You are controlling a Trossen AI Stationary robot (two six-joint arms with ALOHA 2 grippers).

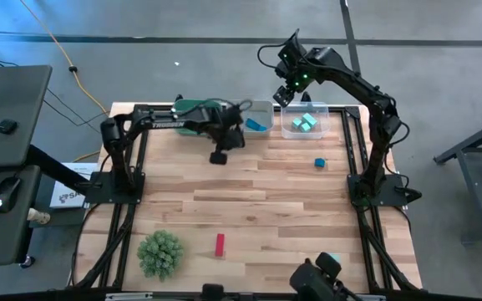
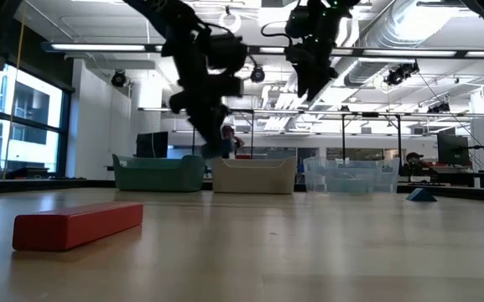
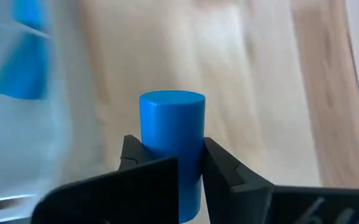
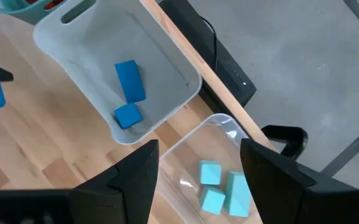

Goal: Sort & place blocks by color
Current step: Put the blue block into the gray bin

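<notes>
My left gripper point(image 3: 172, 144) is shut on a blue cylinder block point(image 3: 173, 115) and hangs over the table point(image 1: 224, 201) just in front of the grey bin point(image 1: 258, 117). My right gripper point(image 4: 199, 149) is open and high above the clear bin point(image 1: 306, 122). Two blue blocks point(image 4: 129, 93) lie in the grey bin, and three teal blocks point(image 4: 219, 190) lie in the clear bin. A blue block point(image 1: 319, 163) lies on the table's right half, and a red bar point(image 1: 220, 244) lies flat near the near edge. My left gripper pinches the blue cylinder between its two fingers point(image 3: 219, 165) by the side wall point(image 3: 167, 155) of its rear half. The cylinder lies across the fingers, and its flat free end point(image 3: 172, 99) sticks out to one side. It is lifted clear of the table.
A green bin point(image 1: 192, 109) holding red pieces stands left of the grey bin along the far edge. A green spiky ball point(image 1: 159, 253) sits near the near left corner. Bare wood lies across the middle of the table.
</notes>
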